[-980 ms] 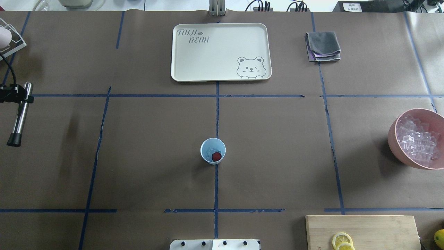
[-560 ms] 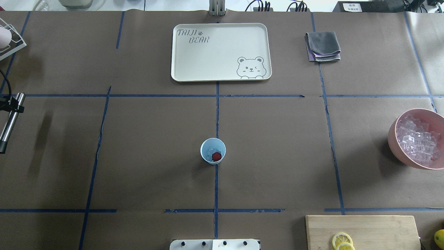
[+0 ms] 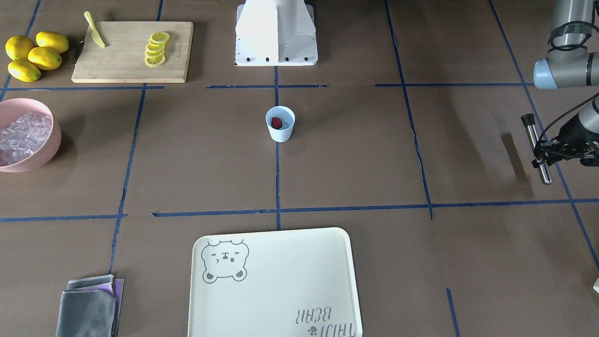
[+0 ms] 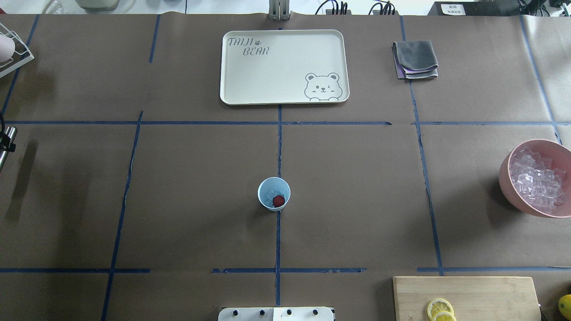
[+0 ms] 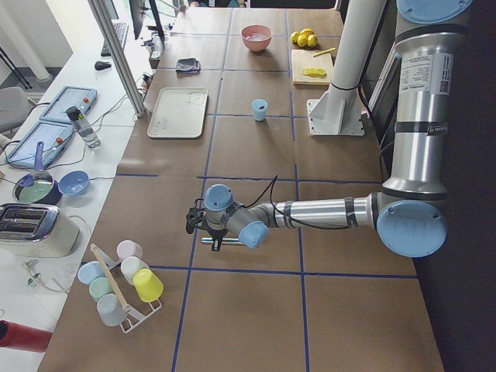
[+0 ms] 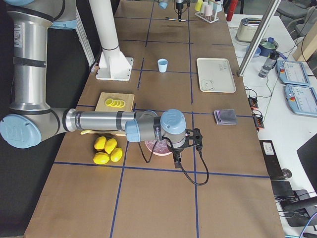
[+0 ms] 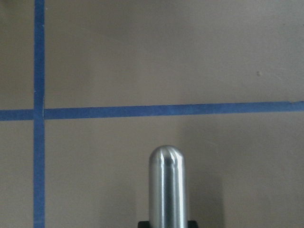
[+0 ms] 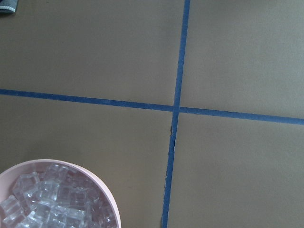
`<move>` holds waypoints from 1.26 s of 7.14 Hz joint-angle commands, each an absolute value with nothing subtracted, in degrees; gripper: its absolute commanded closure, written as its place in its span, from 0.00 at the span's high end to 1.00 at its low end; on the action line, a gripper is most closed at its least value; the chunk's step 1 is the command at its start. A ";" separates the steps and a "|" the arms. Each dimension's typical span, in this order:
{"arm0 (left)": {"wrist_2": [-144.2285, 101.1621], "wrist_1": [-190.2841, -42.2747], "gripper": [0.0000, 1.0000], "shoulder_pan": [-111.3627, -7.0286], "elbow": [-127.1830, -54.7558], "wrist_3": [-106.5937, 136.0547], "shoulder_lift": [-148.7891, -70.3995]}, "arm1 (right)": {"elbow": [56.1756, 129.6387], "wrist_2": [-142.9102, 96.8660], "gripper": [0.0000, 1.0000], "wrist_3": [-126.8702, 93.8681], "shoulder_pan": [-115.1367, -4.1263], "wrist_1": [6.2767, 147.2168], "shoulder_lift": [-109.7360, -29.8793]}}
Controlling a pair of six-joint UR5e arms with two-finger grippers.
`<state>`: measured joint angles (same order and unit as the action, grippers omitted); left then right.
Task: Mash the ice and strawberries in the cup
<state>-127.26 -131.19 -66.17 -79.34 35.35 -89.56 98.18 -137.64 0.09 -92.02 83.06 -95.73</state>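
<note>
**Front-facing view.** The cup (image 3: 280, 124) stands upright on the centre tape line, near the robot's base. The strawberry (image 3: 276, 122) and ice (image 3: 287, 122) are inside it, unmashed. The left gripper (image 3: 543, 154) is clenched on a steel muddler (image 3: 532, 133) over the table, well apart from the cup. Nothing braces the cup.

**Overhead view.** Only the muddler's tip (image 4: 10, 131) shows at the left edge. One second ago most of the muddler was in view there; it has since drawn outward, away from the cup. The cup and its contents have not moved.

**Left side view.** The muddler (image 5: 221, 241) lies roughly level in the grasp, not pointing down. It would have to be turned upright before any pressing.

**Right side view.** The right gripper (image 6: 197, 139) hovers by the pink bowl (image 6: 161, 148), far from the cup. Whether it is released or clenched cannot be told.

**Left wrist view.** The muddler's rounded end is over bare paper and tape, with no cup in sight.

**Right wrist view.** The bowl's rim and spare ice sit at the lower left. No fingers are visible.

**Risks.**
- The cup looks light and is unheld, so an off-centre press would likely tip or skid it.
- Hard ice may jump out under force.
- The smooth muddler could slip in the grip under load.
</note>
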 commanded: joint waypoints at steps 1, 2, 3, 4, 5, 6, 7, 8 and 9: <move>-126.74 -131.22 0.00 -66.27 -78.93 34.10 -87.98 | 98.35 -137.64 1.00 0.09 -92.02 83.06 -95.71; -125.26 -131.31 0.00 -66.18 -78.93 34.01 -87.63 | 98.35 -137.64 1.00 0.09 -92.02 83.06 -95.71; -125.16 -131.31 0.01 -66.09 -78.84 34.01 -87.45 | 98.35 -137.64 1.00 0.09 -92.02 83.06 -95.71; -125.16 -131.40 0.10 -66.09 -78.84 34.10 -87.45 | 98.35 -137.64 1.00 0.17 -92.11 83.06 -95.71; -125.16 -131.40 0.39 -66.09 -78.84 34.10 -87.45 | 98.44 -137.64 1.00 0.18 -92.02 83.06 -95.71; -125.07 -131.66 0.99 -66.09 -78.92 34.54 -87.36 | 98.44 -137.64 1.00 0.18 -92.02 83.06 -95.45; -124.02 -131.83 1.00 -66.09 -79.01 34.71 -87.28 | 98.44 -137.64 1.00 0.18 -92.02 83.14 -95.28; -123.58 -131.84 1.00 -66.09 -79.36 34.72 -87.28 | 98.52 -137.64 1.00 0.09 -92.11 83.23 -95.01; -124.27 -131.57 1.00 -66.27 -80.15 34.37 -87.45 | 98.44 -137.46 1.00 0.09 -92.11 83.41 -94.05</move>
<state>-124.02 -131.74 -66.13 -79.41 34.60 -87.33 98.48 -137.60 0.12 -92.07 83.23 -94.92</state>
